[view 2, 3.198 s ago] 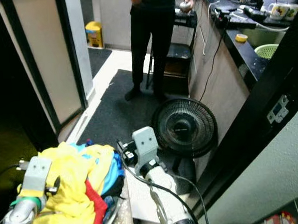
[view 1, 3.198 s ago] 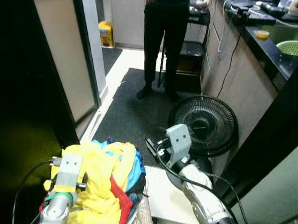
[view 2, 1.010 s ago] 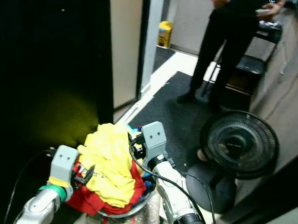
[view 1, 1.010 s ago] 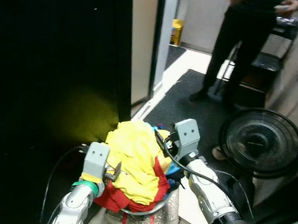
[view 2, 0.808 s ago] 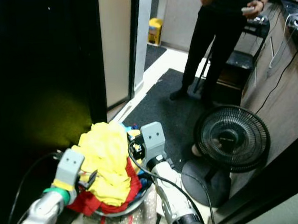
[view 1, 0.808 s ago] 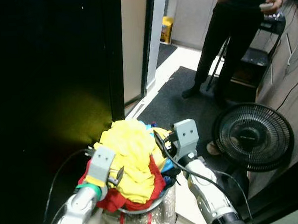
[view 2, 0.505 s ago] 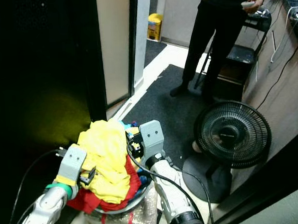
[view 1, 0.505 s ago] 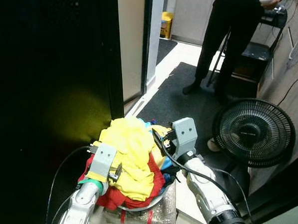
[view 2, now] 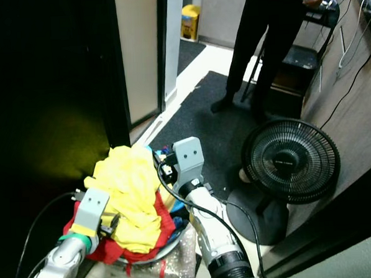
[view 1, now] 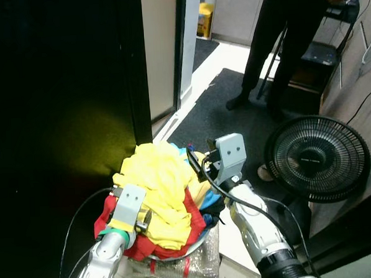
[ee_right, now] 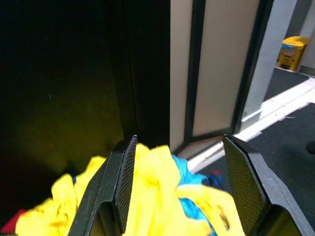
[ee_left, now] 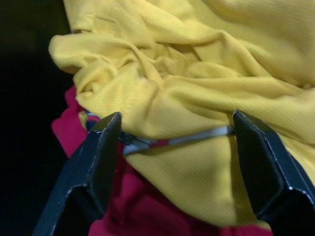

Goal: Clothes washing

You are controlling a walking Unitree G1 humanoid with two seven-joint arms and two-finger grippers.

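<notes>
A pile of clothes (view 1: 160, 190), yellow on top with red and blue beneath, fills a metal basin (view 1: 179, 256). My left gripper (view 1: 143, 219) is at the pile's left side; in the left wrist view its fingers (ee_left: 101, 157) stand wide apart, open, with a garment's thin grey-blue trim running across between them on the yellow cloth (ee_left: 197, 73). My right gripper (view 1: 198, 164) is at the pile's far right edge. It is open too, and its fingers (ee_right: 120, 182) frame the yellow and blue cloth (ee_right: 162, 196).
The basin rests on a plastic-wrapped bundle (view 1: 180, 271). A black floor fan (view 1: 317, 159) stands right of me on a dark mat (view 1: 225, 121). A person (view 1: 280, 47) in black stands beyond it. A door frame (view 1: 182, 46) and darkness lie to the left.
The whole picture has shifted as the camera moved, so the person sits higher in frame. Both grippers stay at the sides of the clothes pile.
</notes>
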